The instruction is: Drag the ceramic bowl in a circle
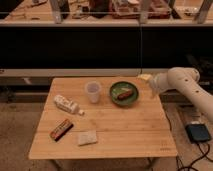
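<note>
The ceramic bowl (pixel 124 94) is round, shallow and dark green. It sits on the far right part of the wooden table (pixel 115 122), with a small brown oblong item (pixel 125 93) inside. My gripper (pixel 149 81) is at the end of the white arm (pixel 180 80), just right of the bowl near the table's far right corner, apart from the rim. A translucent whitish plastic cup (pixel 92 91) stands upright just left of the bowl.
A white bottle (pixel 66 104) lies on its side at the table's left. A dark snack bar (pixel 61 129) and a pale packet (pixel 87 137) lie near the front left. A dark box (pixel 198 132) with a cable sits on the floor at right. A dark counter runs behind the table.
</note>
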### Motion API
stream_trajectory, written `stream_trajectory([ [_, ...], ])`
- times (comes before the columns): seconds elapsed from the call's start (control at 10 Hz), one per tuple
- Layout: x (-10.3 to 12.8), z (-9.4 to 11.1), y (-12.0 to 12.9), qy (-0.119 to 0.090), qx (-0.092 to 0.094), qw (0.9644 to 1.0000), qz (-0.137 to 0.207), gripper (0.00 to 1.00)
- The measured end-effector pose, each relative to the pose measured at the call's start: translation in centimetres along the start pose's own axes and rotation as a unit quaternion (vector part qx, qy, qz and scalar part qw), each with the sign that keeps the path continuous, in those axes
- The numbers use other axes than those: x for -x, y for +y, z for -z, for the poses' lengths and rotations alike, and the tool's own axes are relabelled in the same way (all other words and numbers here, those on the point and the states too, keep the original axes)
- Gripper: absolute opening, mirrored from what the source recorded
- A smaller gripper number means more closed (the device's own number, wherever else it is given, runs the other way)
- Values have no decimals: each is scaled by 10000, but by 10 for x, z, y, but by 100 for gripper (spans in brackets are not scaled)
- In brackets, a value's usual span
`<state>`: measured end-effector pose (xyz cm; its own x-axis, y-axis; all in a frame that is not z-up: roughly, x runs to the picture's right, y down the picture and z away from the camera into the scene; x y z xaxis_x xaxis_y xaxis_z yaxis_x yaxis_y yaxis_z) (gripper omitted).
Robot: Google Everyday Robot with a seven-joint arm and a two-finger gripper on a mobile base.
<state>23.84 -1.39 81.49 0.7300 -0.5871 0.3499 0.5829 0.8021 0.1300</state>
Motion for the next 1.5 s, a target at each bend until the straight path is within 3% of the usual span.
stream_trajectory([
  [0.2,2,-2,-3,-46,-79,9999,65,80],
  [0.3,6,-7,-2,-178,-103,9998,53,80],
  [0.6,19,-54,22,-802,-209,9965,-65,80],
  [0.7,18,-65,32,-925,-249,9953,-108,80],
  [1.2,-7,-84,49,-1104,-319,9933,-79,80],
  [1.5,-8,-92,51,-1203,-342,9921,-109,77],
])
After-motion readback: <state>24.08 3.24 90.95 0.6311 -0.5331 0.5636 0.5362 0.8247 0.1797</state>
